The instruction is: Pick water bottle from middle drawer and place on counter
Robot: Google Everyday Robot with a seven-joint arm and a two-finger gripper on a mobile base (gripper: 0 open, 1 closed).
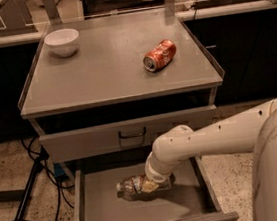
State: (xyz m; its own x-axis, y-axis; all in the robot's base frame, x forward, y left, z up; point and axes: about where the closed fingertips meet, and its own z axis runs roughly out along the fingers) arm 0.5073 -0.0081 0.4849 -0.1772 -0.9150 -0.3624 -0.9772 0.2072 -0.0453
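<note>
**Figure: 1 arm, drawer open.** The water bottle [130, 188] is held on its side just above the floor of the pulled-out middle drawer [108, 214]. Its long axis runs crosswise, roughly parallel to the drawer front. The gripper [151, 183] sits low in the drawer at the bottle's mid-to-right portion, clenched on it. The bench [99, 77] lies above and behind, carrying a soda can [159, 55] on its side and a white bowl [62, 41] near its far left corner. The lift will likely need to rise and clear the closed upper drawer front [92, 141] before reaching the bench.
</note>
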